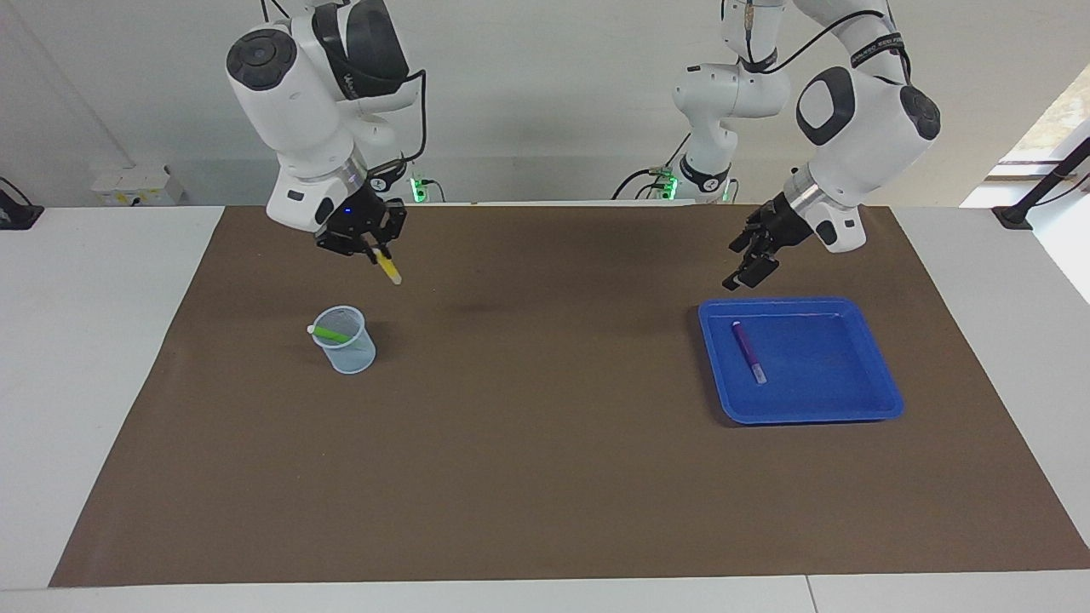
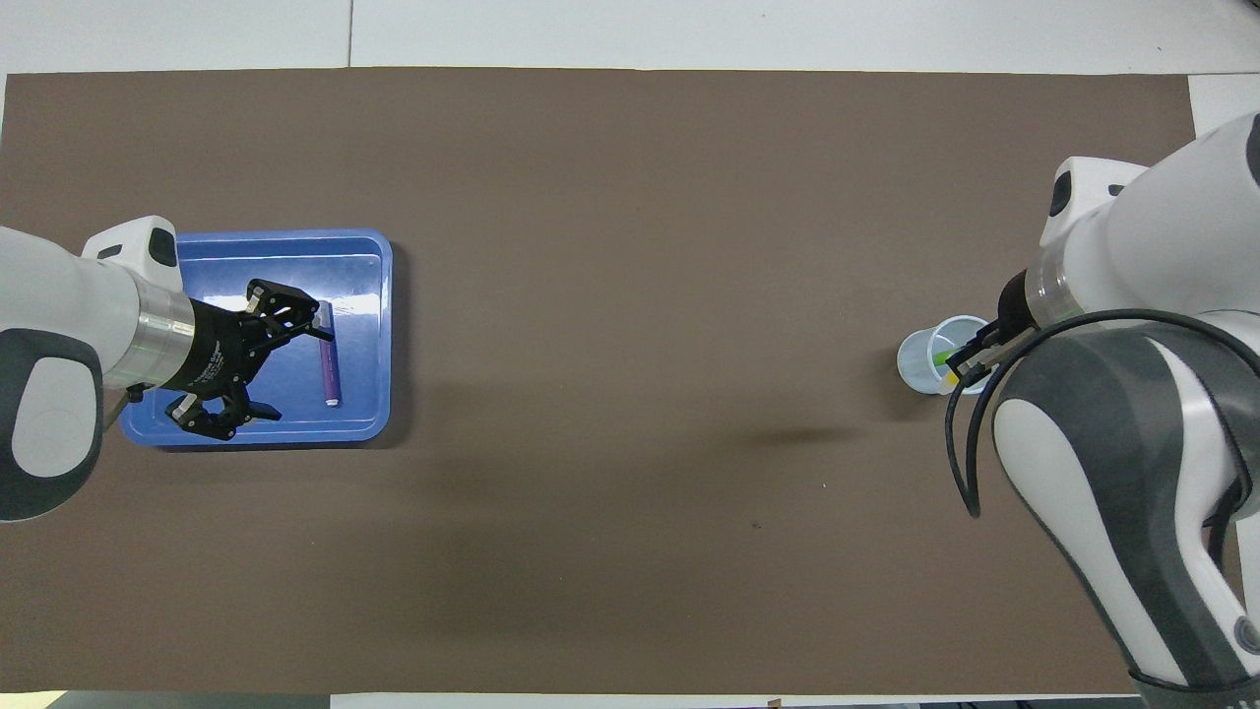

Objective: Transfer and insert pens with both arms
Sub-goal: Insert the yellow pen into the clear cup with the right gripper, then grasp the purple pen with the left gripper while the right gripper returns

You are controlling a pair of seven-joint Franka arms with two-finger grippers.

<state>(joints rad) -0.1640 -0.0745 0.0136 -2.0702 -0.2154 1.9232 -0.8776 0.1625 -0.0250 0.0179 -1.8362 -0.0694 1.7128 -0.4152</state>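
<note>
My right gripper [image 1: 372, 249] is shut on the yellow pen [image 1: 389, 270], which hangs slanted with its pale end down, in the air beside the cup on the robots' side. The clear plastic cup [image 1: 345, 343] holds the green pen [image 1: 332, 334], leaning on its rim. In the overhead view the right gripper [image 2: 970, 359] covers part of the cup [image 2: 920, 359]. The purple pen [image 1: 748, 351] lies in the blue tray [image 1: 826, 362]. My left gripper [image 1: 745, 277] is open and holds nothing, raised over the tray. From overhead, the left gripper [image 2: 298, 374] overlaps the tray [image 2: 295, 236] beside the purple pen [image 2: 328, 369].
A brown mat [image 1: 545, 477] covers most of the white table [image 1: 94, 358]. The cup stands toward the right arm's end, the tray toward the left arm's end, with a wide stretch of bare mat between them.
</note>
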